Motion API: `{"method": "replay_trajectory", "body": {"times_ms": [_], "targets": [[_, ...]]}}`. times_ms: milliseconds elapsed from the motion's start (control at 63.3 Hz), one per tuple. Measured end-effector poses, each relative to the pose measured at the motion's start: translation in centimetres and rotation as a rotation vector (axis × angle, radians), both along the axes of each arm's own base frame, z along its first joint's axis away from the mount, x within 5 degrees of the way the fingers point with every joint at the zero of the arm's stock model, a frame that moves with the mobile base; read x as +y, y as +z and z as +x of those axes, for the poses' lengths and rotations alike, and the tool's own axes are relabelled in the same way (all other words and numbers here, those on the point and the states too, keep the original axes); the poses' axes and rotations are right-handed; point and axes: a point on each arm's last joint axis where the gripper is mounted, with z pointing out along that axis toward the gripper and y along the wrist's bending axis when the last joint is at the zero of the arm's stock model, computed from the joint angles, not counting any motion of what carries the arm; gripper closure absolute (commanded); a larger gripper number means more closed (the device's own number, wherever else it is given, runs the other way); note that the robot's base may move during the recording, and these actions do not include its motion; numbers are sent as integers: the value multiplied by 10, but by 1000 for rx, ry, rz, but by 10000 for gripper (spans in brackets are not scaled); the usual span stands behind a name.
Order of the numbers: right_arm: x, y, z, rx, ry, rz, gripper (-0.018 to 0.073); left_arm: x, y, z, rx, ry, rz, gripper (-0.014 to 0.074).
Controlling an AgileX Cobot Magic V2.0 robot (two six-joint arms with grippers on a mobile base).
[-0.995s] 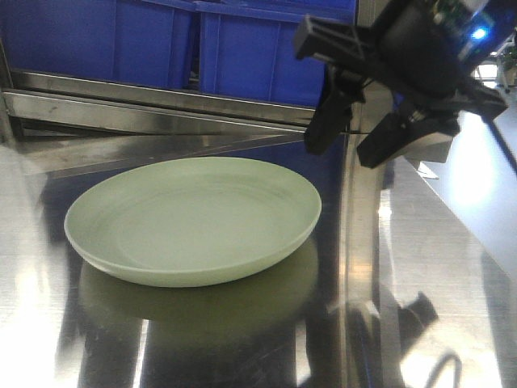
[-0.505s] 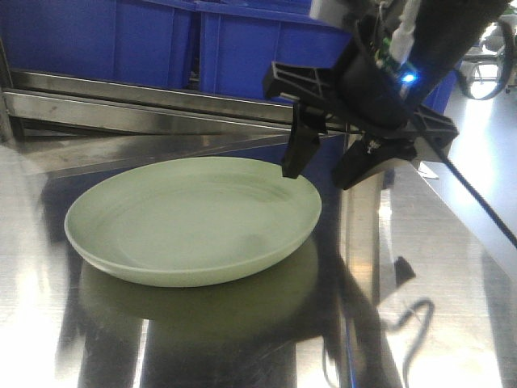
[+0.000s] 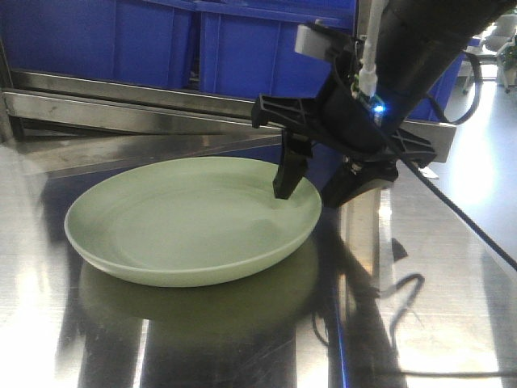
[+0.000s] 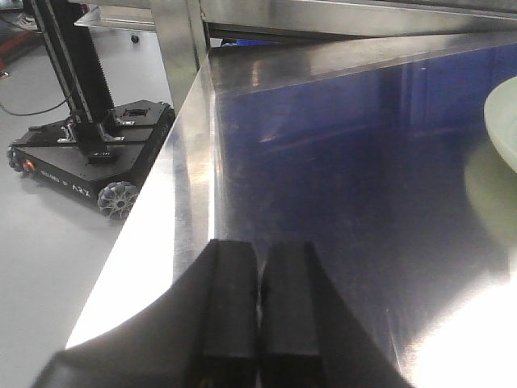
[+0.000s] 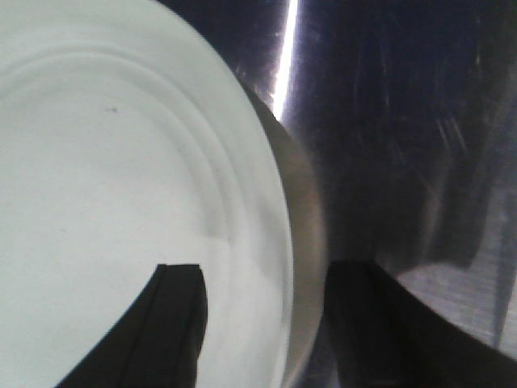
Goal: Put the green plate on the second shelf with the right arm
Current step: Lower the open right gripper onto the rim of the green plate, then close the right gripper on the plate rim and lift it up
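Observation:
The green plate (image 3: 190, 218) lies flat on the shiny steel table (image 3: 242, 339), a pale sage round dish with a low rim. My right gripper (image 3: 311, 190) is open and straddles the plate's right rim: one finger over the inside, the other outside beside the rim. The right wrist view shows the plate (image 5: 121, 186) with its rim running between the two black fingers (image 5: 174, 323), gripper (image 5: 271, 279). My left gripper (image 4: 260, 271) is shut with nothing in it, low over the table's left edge; a sliver of the plate (image 4: 502, 125) shows far right.
Blue plastic bins (image 3: 161, 40) stand on a steel shelf rail (image 3: 145, 101) behind the plate. A cable (image 3: 452, 210) trails from the right arm over the table. A black wheeled base (image 4: 89, 153) stands on the floor beyond the table's left edge (image 4: 174, 186).
My right gripper has come down and leftward from above the table's right side to the plate's right rim, still open, with its fingers now on either side of the rim. The plate has not moved.

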Motion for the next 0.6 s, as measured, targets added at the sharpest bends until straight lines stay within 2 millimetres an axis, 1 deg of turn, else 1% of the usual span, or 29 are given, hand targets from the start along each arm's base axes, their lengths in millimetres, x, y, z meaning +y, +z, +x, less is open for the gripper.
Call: {"method": "replay_trajectory", "body": {"times_ms": [126, 205, 316, 426, 458, 521, 600], "targets": [[1, -6, 1, 14, 0, -7, 109, 0, 0, 0, 0, 0, 0, 472], [1, -6, 2, 13, -1, -8, 155, 0, 0, 0, 0, 0, 0, 472], [1, -6, 2, 6, -3, -6, 288, 0, 0, 0, 0, 0, 0, 472], [1, -5, 4, -13, -9, 0, 458, 0, 0, 0, 0, 0, 0, 472], [1, -4, 5, -25, -13, 4, 524, 0, 0, 0, 0, 0, 0, 472], [1, -3, 7, -47, -23, 12, 499, 0, 0, 0, 0, 0, 0, 472], [1, -1, 8, -72, -30, 20, 505, 0, 0, 0, 0, 0, 0, 472]]}}
